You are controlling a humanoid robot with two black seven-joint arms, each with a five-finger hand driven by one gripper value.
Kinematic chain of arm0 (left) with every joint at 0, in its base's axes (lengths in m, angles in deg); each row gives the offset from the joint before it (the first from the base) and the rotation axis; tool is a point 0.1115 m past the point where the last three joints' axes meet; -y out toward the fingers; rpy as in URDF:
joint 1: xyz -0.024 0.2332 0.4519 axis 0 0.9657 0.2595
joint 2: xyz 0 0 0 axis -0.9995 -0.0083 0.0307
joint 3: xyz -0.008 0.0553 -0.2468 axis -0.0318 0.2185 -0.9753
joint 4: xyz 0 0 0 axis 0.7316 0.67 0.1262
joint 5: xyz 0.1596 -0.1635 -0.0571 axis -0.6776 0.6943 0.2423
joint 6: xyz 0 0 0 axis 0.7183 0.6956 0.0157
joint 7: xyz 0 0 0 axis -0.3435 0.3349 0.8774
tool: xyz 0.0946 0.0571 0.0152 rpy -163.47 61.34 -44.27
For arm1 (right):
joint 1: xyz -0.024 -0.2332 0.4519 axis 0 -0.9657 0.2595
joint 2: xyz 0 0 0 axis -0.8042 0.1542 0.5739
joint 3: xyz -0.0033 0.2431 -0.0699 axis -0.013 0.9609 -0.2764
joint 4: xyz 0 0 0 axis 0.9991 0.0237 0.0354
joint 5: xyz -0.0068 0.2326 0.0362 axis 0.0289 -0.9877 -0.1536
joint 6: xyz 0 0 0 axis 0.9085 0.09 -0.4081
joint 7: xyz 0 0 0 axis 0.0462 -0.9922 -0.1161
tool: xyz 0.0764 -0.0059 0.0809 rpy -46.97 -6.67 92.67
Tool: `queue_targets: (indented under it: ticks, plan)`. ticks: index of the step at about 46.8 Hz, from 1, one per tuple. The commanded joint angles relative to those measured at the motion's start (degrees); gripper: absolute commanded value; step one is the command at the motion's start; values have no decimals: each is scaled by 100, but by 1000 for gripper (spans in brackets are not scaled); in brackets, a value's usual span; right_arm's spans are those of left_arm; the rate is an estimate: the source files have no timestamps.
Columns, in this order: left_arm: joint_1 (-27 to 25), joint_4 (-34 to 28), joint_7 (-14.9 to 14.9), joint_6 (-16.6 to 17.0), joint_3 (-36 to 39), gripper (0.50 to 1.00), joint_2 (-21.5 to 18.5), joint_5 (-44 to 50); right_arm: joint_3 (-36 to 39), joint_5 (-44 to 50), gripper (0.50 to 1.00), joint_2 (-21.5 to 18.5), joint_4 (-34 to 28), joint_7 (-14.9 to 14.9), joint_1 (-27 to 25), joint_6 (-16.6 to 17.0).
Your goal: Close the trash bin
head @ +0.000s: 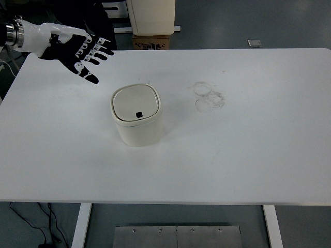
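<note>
A cream trash bin with rounded corners stands left of the table's middle. Its lid lies flat and shut on top, with a small black mark near its front edge. My left hand hovers high over the table's far left corner, well away from the bin, fingers spread and holding nothing. The right arm does not show.
Faint grey ring marks stain the white table right of the bin. A cardboard box and a white cabinet stand on the floor beyond the far edge.
</note>
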Motion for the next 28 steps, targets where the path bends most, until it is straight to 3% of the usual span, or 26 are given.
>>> queue_targets:
  ticks: [1, 6, 13, 28]
  plan:
    - [186, 184, 21, 0, -216, 1000, -130, 233, -1, 0, 991, 0, 1, 3, -6, 0]
    - [537, 456, 258, 0, -357, 1000, -174, 568, -1, 0, 991, 0, 1, 3, -6, 0]
    - [977, 808, 513, 335, -612, 1000, -174, 805, -1, 0, 991, 0, 1, 3, -6, 0]
    - [2128, 1704, 953, 696, -1850, 1000, -200, 1535, -1, 0, 991, 0, 1, 3, 3, 0]
